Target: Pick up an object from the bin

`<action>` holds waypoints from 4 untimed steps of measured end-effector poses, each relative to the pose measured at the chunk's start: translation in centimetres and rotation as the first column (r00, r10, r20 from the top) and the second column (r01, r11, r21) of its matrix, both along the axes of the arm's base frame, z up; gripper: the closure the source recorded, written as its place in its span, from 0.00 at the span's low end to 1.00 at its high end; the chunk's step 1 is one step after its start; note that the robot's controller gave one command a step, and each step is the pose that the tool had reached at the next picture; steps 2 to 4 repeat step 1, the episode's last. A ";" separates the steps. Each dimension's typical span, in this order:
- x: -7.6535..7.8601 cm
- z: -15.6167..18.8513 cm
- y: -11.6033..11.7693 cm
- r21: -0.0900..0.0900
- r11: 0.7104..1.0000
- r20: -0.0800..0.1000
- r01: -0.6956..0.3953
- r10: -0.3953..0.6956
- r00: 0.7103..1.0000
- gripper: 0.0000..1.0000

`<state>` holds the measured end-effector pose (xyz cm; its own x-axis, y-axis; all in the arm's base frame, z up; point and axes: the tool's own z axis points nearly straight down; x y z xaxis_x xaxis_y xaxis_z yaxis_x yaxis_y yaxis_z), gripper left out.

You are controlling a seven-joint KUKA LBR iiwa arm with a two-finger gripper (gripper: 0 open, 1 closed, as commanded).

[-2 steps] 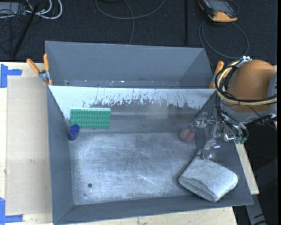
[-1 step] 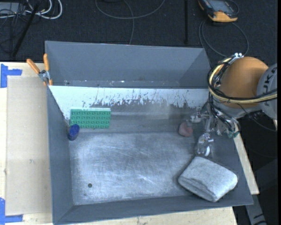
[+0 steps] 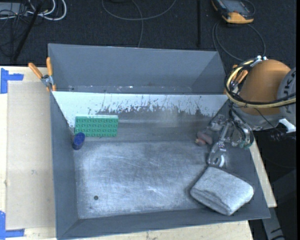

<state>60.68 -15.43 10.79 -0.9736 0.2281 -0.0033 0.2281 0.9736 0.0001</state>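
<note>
As the arm is leaning in from the right, its gripper (image 3: 217,157) is hanging low at the back edge of the folded grey cloth (image 3: 222,193), probably because that is the nearest thing; whether the claw is released or clenched, I cannot tell. The cloth is lying flat in the bin's (image 3: 140,74) front right corner, its long axis slanting toward the right wall.

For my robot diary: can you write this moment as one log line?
gripper: right side of grey metal bin, between small pinkish-brown piece and folded grey cloth | far left: green studded plate, small blue cap
</note>
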 end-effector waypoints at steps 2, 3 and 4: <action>-0.3 -1.5 0.3 0.002 0.940 -0.005 0.342 -0.342 0.940 0.00; -0.3 -1.5 0.3 0.002 0.940 -0.005 0.342 -0.342 0.940 0.00; -0.3 -1.5 0.3 0.002 0.940 -0.005 0.342 -0.342 0.940 0.00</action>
